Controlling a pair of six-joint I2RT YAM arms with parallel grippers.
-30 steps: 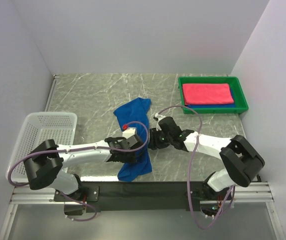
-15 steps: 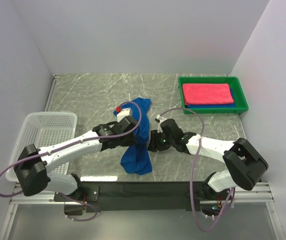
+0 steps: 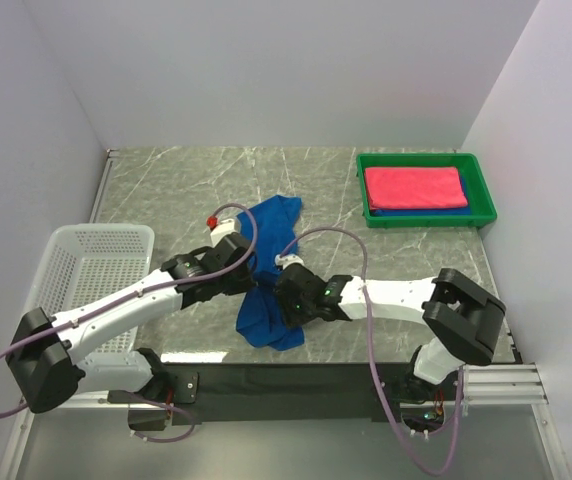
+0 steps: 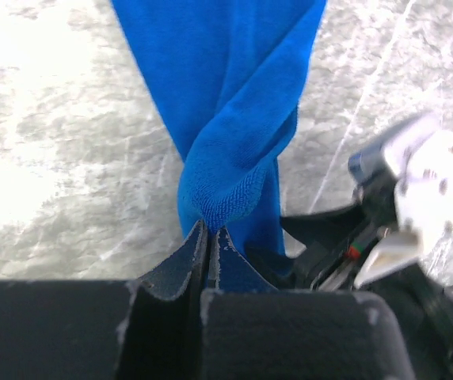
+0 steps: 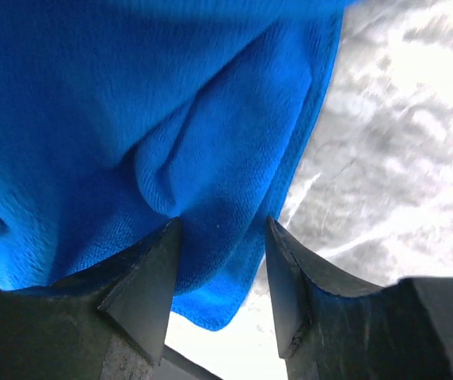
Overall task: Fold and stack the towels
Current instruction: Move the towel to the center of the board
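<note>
**Grey marble bench, walled on three sides: one blue towel loose at mid-bench**

Pale walls closed in the grey veined bench (image 3: 166,190) at the back and both sides. The left arm (image 3: 116,305) and right arm (image 3: 396,295) both reached in to the middle of the bench and met over the same cloth.

A white lattice basket (image 3: 86,270) sat at the left edge. A green tray (image 3: 481,195) sat in the far right corner, well apart from the arms.

The loose blue towel (image 3: 271,225) ran as a long, twisted strip from mid-bench back toward the near edge. Its far end was spread on the bench and its near end was bunched between the two arms.

In the tray lay the folded pink-red towel (image 3: 414,186), on top of a second blue towel (image 3: 421,211) of which only the near edge showed.

Left jaws: closed tight, pinching a gathered fold of the loose blue towel (image 4: 226,95).

Right jaws: roughly half apart, with the towel's hem (image 5: 234,237) bulging between the fingers. Whether they actually gripped it, I could not tell.
</note>
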